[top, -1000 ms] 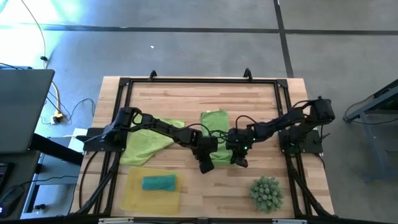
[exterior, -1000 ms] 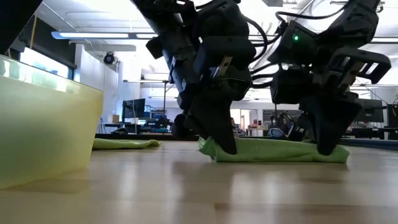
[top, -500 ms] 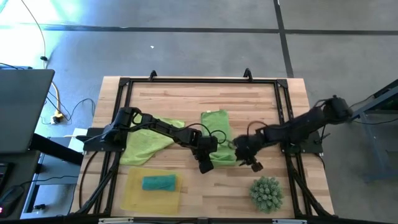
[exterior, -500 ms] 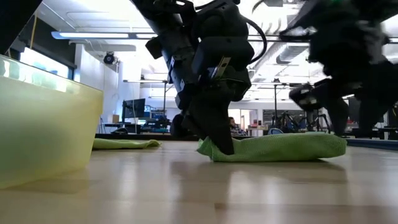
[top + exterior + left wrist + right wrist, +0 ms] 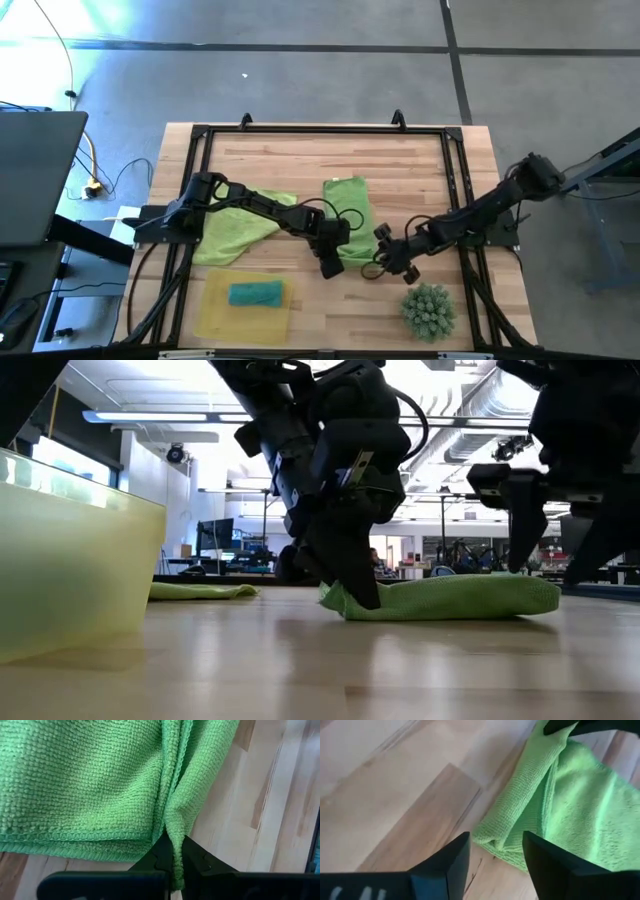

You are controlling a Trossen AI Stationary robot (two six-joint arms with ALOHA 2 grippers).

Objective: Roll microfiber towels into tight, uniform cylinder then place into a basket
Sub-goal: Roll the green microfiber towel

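At the left of the table we see the basket [image 5: 213, 315], a shallow translucent yellow tray with soft, cloudy walls, already holding one teal towel roll [image 5: 254, 293], a short nubbly cylinder. Just beyond it a second green towel [image 5: 235, 225] lies loose and rumpled. Toward the middle, our left gripper [image 5: 330, 262] has not moved: its jaws are pressed together, pinching the near corner of the folded green towel [image 5: 352, 220], whose looped microfiber pile bunches into a ridge between the fingers. The change is on the right. A second ago our right gripper [image 5: 392, 260] was clamped on the towel's other near corner; now it has let go and pulled clear, its jaws spread and empty, hovering just beside the folded edge. We judge that it is re-gripping, so the rolling of this towel has hardly begun. Farther right sits a spiky pale-green ball [image 5: 429, 309], untouched on the pale wooden tabletop [image 5: 300, 160].
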